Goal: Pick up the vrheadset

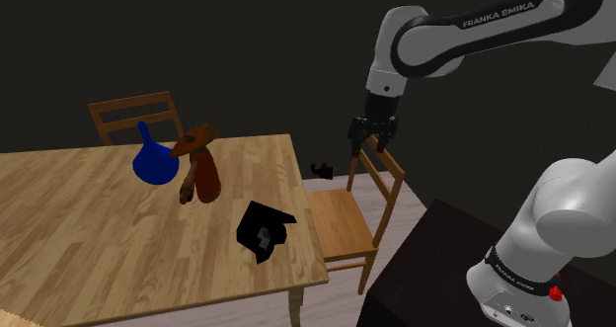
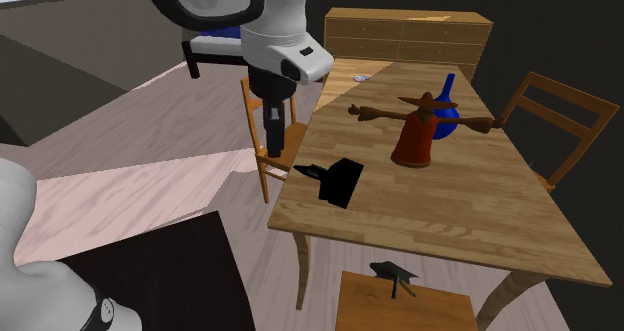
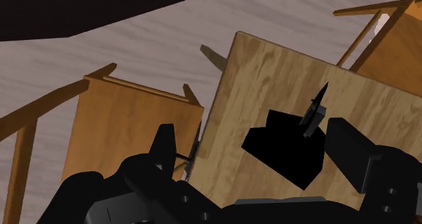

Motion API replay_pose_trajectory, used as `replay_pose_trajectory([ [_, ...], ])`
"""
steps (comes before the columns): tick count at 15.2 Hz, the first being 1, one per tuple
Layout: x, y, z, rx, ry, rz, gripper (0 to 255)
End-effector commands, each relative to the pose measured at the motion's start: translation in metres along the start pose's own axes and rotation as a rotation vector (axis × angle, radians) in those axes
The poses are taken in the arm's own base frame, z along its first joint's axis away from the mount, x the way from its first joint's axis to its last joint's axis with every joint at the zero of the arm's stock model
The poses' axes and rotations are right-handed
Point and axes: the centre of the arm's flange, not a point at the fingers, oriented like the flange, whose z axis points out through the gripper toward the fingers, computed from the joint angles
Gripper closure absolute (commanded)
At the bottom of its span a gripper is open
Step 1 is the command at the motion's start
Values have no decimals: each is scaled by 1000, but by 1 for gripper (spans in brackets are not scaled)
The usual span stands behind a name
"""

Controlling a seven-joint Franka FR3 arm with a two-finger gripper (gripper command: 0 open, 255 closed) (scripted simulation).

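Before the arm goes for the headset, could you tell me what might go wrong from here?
1. The gripper hangs over the chair, off the side of the table. If it moves low toward the black headset, it may clip the chair back or the table edge.
2. The black headset lies close to that edge, so a nudge from the open fingers might push it off.

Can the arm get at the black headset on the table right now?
Probably yes. The open tool hangs over the chair beside the table, and the headset lies near that edge with nothing over it.
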Motion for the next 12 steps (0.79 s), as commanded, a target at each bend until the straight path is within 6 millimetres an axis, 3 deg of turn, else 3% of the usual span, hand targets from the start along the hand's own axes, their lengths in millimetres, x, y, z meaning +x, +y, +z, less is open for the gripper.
replay_pose_trajectory([
  [1, 13, -9, 22, 22, -13, 33, 0],
  [12, 81, -53, 141, 136, -91, 205, 0],
])
